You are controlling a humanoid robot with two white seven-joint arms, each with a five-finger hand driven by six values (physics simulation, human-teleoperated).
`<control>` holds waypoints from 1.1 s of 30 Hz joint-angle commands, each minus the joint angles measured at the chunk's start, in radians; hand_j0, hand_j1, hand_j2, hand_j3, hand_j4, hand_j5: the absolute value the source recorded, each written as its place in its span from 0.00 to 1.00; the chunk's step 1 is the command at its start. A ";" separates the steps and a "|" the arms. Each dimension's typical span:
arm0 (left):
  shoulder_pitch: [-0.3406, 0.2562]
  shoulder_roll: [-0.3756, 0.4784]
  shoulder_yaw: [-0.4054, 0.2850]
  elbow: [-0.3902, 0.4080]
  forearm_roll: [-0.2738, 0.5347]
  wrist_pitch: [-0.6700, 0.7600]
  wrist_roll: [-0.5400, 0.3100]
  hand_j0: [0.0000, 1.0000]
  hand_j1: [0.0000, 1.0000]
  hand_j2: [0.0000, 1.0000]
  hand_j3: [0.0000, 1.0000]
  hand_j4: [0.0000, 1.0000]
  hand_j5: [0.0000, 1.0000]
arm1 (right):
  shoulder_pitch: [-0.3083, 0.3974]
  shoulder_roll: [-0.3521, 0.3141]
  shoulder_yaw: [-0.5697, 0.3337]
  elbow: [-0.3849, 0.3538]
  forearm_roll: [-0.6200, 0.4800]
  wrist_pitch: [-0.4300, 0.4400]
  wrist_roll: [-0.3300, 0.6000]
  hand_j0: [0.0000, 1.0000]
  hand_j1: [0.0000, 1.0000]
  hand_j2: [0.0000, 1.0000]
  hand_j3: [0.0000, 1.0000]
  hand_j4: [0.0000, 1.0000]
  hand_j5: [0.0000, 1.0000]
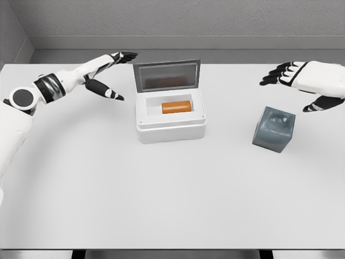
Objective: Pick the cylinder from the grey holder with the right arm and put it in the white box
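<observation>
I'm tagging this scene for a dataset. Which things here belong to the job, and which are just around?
Part of the job:
orange cylinder, lying inside the white box
grey holder
right robot hand, open

Just around:
left robot hand, open, left of the box
table

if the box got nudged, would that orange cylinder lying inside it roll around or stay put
The orange cylinder lies on its side, so it would probably roll a little. The white box walls stand close around it, so it likely stops quickly. It looks smooth and rigid, so probably slippery but not floppy.
</observation>
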 commanded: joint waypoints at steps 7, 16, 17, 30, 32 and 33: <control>0.009 0.053 -0.050 -0.098 0.030 0.002 0.000 1.00 1.00 1.00 1.00 1.00 1.00 | 0.000 0.025 0.001 0.031 -0.009 0.002 -0.002 1.00 1.00 1.00 1.00 1.00 1.00; 0.029 0.077 -0.065 -0.162 0.045 0.002 0.000 1.00 1.00 1.00 1.00 1.00 1.00 | 0.000 0.034 0.003 0.057 -0.013 0.002 -0.002 1.00 1.00 1.00 1.00 1.00 1.00; 0.031 0.077 -0.065 -0.165 0.045 0.002 0.000 1.00 1.00 1.00 1.00 1.00 1.00 | -0.002 0.042 0.004 0.065 -0.013 0.002 -0.002 1.00 1.00 1.00 1.00 1.00 1.00; 0.058 0.133 -0.079 -0.261 0.064 0.002 0.000 1.00 1.00 1.00 1.00 1.00 1.00 | -0.002 0.059 0.023 0.082 -0.014 0.002 -0.001 1.00 1.00 1.00 1.00 1.00 1.00; 0.058 0.144 -0.074 -0.256 0.077 0.002 0.000 1.00 1.00 1.00 1.00 1.00 1.00 | -0.002 0.086 0.041 0.105 -0.013 0.002 0.005 1.00 1.00 1.00 1.00 1.00 1.00; 0.058 0.165 -0.073 -0.254 0.102 0.002 0.000 1.00 1.00 1.00 1.00 1.00 1.00 | -0.002 0.086 0.041 0.103 -0.013 0.002 0.005 1.00 1.00 1.00 1.00 1.00 1.00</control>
